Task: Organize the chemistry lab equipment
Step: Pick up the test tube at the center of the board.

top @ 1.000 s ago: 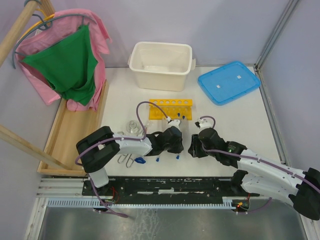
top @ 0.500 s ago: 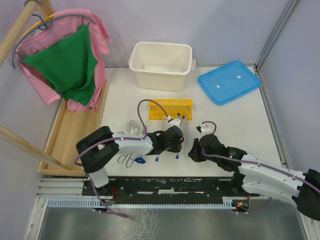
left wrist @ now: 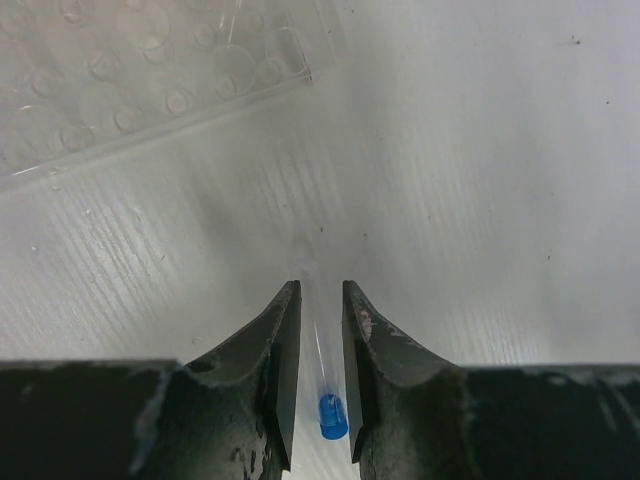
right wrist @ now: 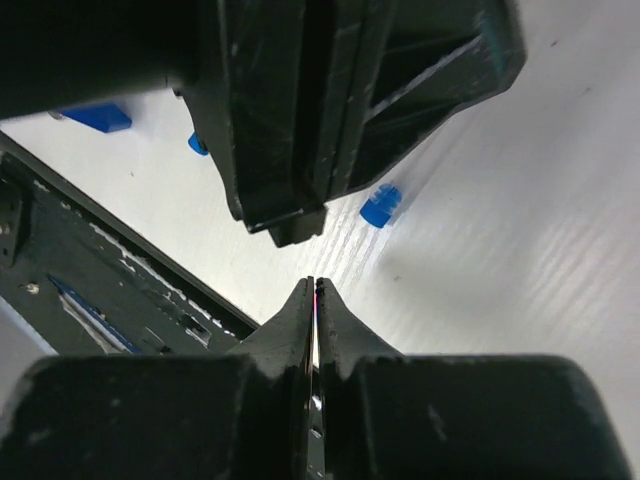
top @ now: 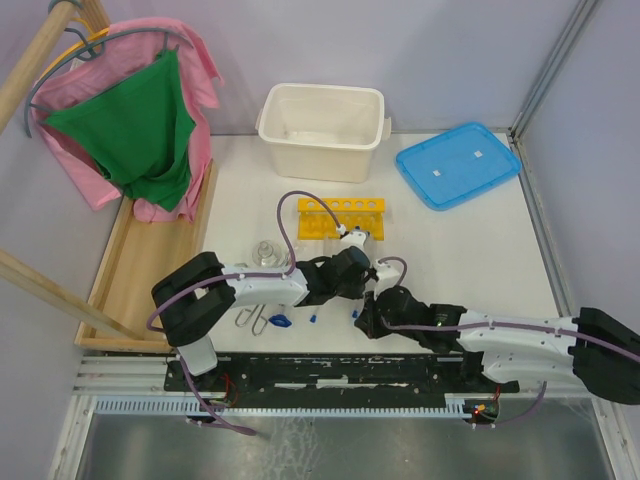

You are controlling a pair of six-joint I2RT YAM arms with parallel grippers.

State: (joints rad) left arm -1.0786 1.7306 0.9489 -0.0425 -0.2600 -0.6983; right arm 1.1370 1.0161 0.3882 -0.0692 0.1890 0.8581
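Note:
The yellow test-tube rack [top: 340,217] stands mid-table. My left gripper [top: 347,268] is just in front of it, part open over a clear tube with a blue cap [left wrist: 332,415], which lies lengthwise between the fingers [left wrist: 322,295]. My right gripper [top: 367,320] is close in front of the left one and is shut with nothing held. Loose blue-capped tubes [top: 315,320] lie on the table, one near the right jaws [right wrist: 380,205]. Small glass flasks [top: 264,252] and metal tongs [top: 255,318] lie at the left.
A white tub [top: 268,118] stands at the back and a flat blue lid [top: 458,163] at the back right. A wooden tray [top: 140,270] with hanging clothes is at the left. The table's near edge and black rail [right wrist: 90,250] lie right by the right gripper. The left gripper's body [right wrist: 300,100] hangs close beside it.
My right arm has swung left and toward the near edge, ending just in front of the left gripper. The left gripper shifted slightly toward the rack.

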